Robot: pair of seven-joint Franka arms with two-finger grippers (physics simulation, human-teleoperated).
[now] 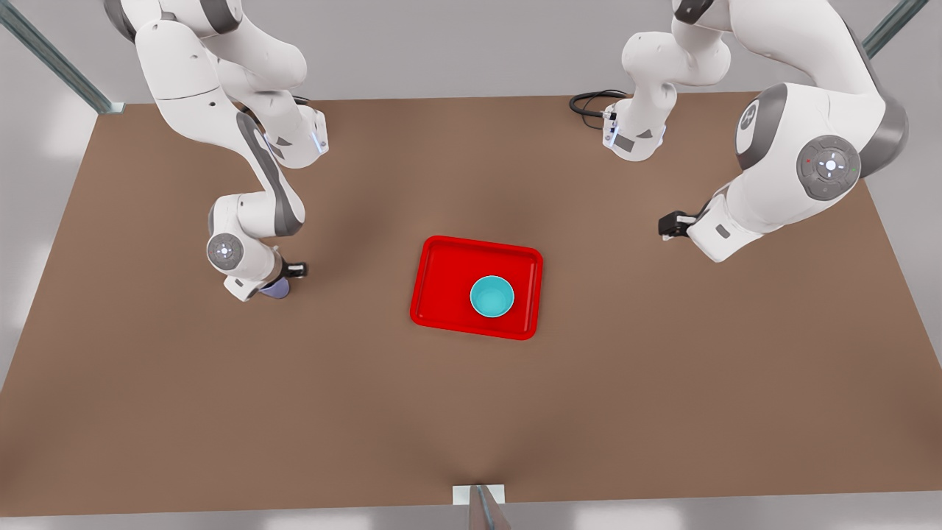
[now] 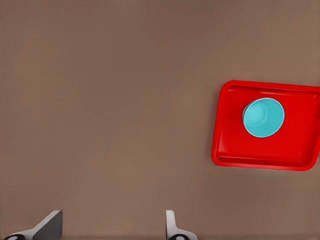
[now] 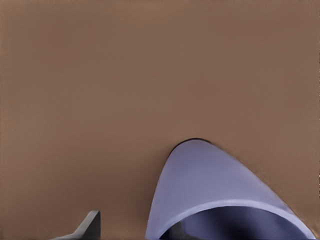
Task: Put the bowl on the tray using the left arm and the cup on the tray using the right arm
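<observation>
My right tool (image 1: 283, 278) is at the cup (image 3: 220, 195) on the table (image 1: 221, 412), grip unclear, cup mostly hidden; left tool (image 2: 112, 227) spread, empty; bowl (image 1: 491, 297) in tray (image 1: 441, 294)

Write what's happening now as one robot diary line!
bowl: on tray | right gripper: at cup on table | left gripper: open, waiting

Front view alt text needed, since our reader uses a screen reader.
A teal bowl sits on a red tray mid-table. At the front view's left, the right pincer is at a lavender cup; at its right, the left pincer hangs open, apart.
</observation>
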